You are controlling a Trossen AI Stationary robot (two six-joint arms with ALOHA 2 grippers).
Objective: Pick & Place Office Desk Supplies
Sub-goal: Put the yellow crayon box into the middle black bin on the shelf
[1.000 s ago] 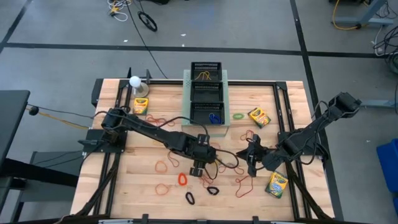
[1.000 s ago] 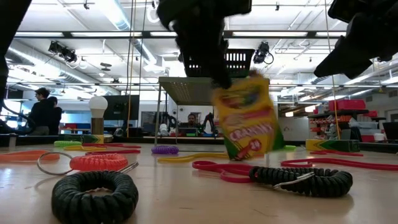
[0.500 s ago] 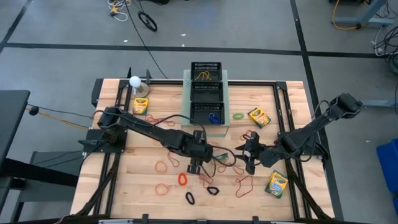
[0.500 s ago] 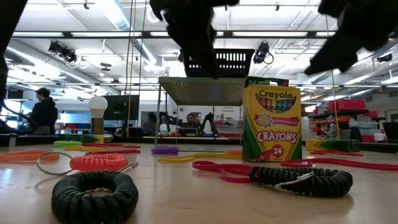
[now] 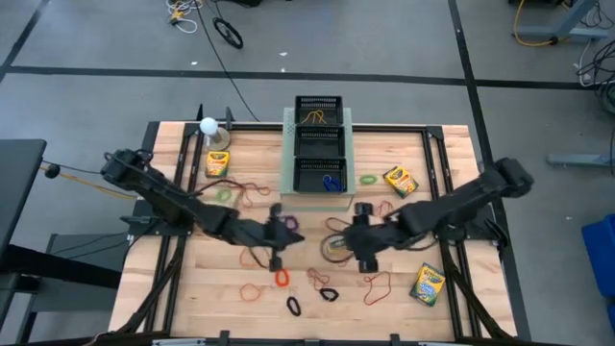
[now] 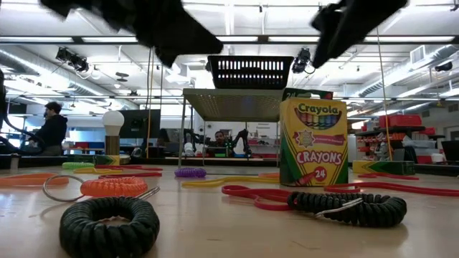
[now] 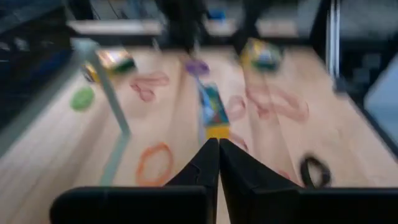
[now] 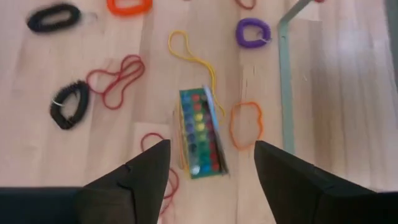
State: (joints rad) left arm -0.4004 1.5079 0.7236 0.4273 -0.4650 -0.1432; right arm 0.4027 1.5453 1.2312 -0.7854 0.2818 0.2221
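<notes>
A yellow-and-green crayon box (image 5: 334,248) (image 6: 313,142) stands upright on its bottom near the table's middle, its open top (image 8: 202,134) showing the crayons. My right gripper (image 8: 211,171) (image 5: 352,244) hangs open above it, one finger on either side and well clear. Left of the box, my left gripper (image 7: 218,152) (image 5: 281,231) is shut on nothing and points at the box (image 7: 214,115). Three more crayon boxes (image 5: 399,180) (image 5: 428,284) (image 5: 216,163) lie on the table. Rubber loops lie scattered: orange (image 5: 282,278), black (image 5: 293,307), purple (image 8: 253,31).
The pale-green perforated box (image 5: 286,163) with black mesh trays (image 5: 319,108) stands at the far middle. A white ball on a stand (image 5: 209,126) is at the far left. Red loops (image 8: 115,78) and a black coil (image 6: 107,226) lie toward the near edge.
My left gripper had the crayon box tilted just above the table. It set the box upright, let go and drew back toward the table's left edge. My right gripper has moved toward the table's left, over the standing box, and has risen.
</notes>
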